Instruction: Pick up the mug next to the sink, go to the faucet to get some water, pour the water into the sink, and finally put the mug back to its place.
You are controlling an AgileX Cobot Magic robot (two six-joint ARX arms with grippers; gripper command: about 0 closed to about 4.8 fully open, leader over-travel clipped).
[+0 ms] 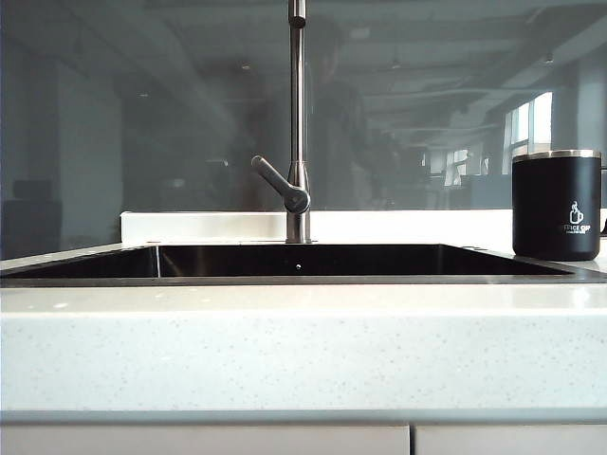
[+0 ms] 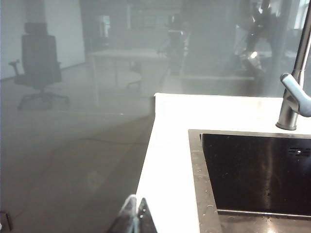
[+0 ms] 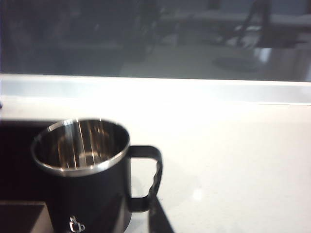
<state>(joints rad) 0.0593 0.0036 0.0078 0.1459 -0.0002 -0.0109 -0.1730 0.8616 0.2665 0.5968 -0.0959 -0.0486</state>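
Exterior: mug upright on worktop at 3 o'clock of sink, faucet at 12; no arms visible.
Left wrist: left gripper fingers pinched together, parked off sink's corner.
Right wrist: right gripper in view, finger gap unknown; mug below, empty. Approach handle side, keep level.

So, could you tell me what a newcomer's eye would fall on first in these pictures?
The black mug standing upright on the white counter, right of the sink. Next, the tall steel faucet rising behind the sink's middle. Both grippers show, the left one shut, beside the counter's left end.
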